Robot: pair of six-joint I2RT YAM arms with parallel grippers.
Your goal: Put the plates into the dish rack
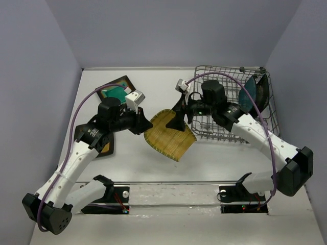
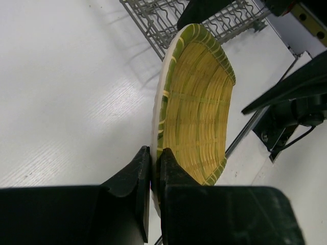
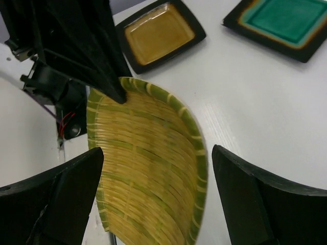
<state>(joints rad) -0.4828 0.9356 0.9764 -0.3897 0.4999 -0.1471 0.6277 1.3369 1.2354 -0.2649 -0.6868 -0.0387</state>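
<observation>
Pale lavender walls [image 1: 168, 30] box in a white desk [image 1: 214, 163]. Above its middle the left pincer [image 2: 152, 158] is clamped tight on the rim of the yellow ribbed squarish plate [image 2: 199, 112], one finger on the pale back and one on the ribbed hollow. A pinch at the very edge leaves the rest of the plate free, and it stands out tilted on its side, apparently lifted clear of the desk.

The right pincer [image 3: 156, 153] faces it from the right with its jaws spread wide. They straddle the plate's opposite edge, and neither finger looks to be touching it. This reads as a handover in the making. The plate sits between the two arms because the grey wire dish rack [image 1: 225, 137] lies at the far right, on the right arm's side.

A plain teal plate [image 1: 249, 97] and a black plate [image 1: 261, 92] stand upright between tines at the rack's right end, so the slots nearer the arms look free.

At the far left a dark-rimmed plate with a teal centre [image 3: 286, 20] lies flat on the desk. A dark-rimmed plate with a mustard centre [image 3: 158, 33] lies nearer, partly under the left arm in the top view. Both wait their turn.

Before the left pincer lets go, the right one must close squarely on the rim. A shallow bite on a glazed edge could let the plate swing or slip.
</observation>
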